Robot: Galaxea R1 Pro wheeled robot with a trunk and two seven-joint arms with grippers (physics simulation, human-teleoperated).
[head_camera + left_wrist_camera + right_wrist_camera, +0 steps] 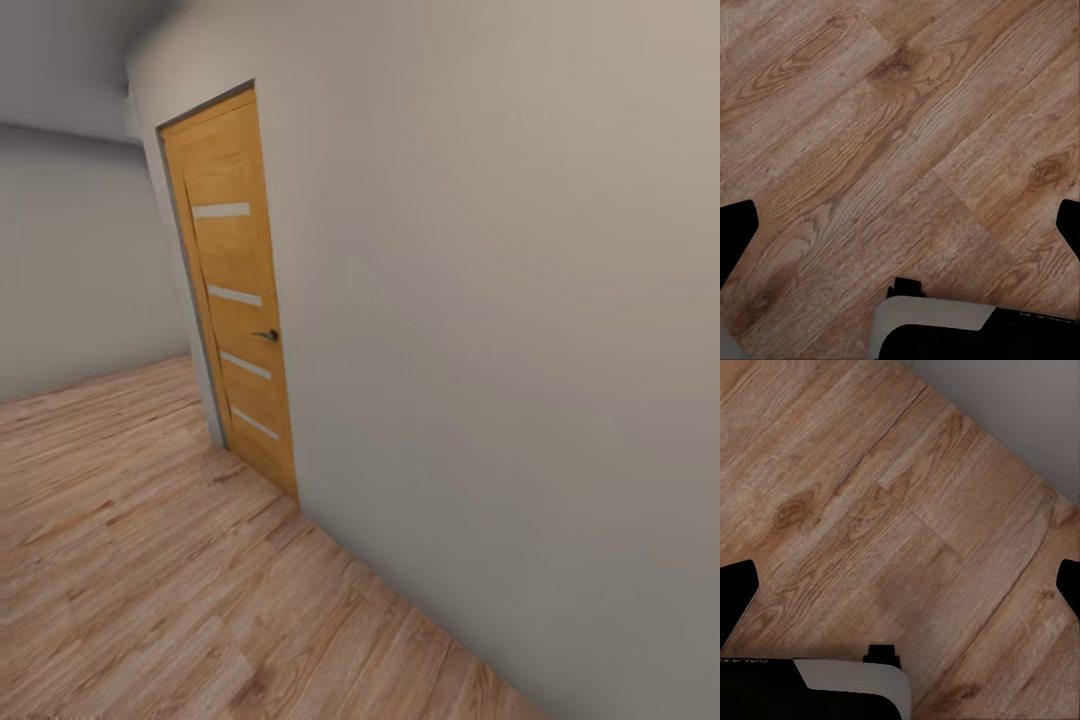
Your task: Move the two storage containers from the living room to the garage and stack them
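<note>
Both claws hang released over the wood plank floor (pixel 900 135): left claw (pixel 900 225) fingertips spread wide, right claw (pixel 900 585) likewise, near the grey wall (pixel 1020 405). Ahead, a closed wooden door (pixel 235 290) with a dark handle (pixel 268 335) sits in that wall.

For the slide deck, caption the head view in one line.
Robot in transit: a closed wooden door with pale horizontal strips and a dark handle, set in a beige wall beside wood plank flooring.
</note>
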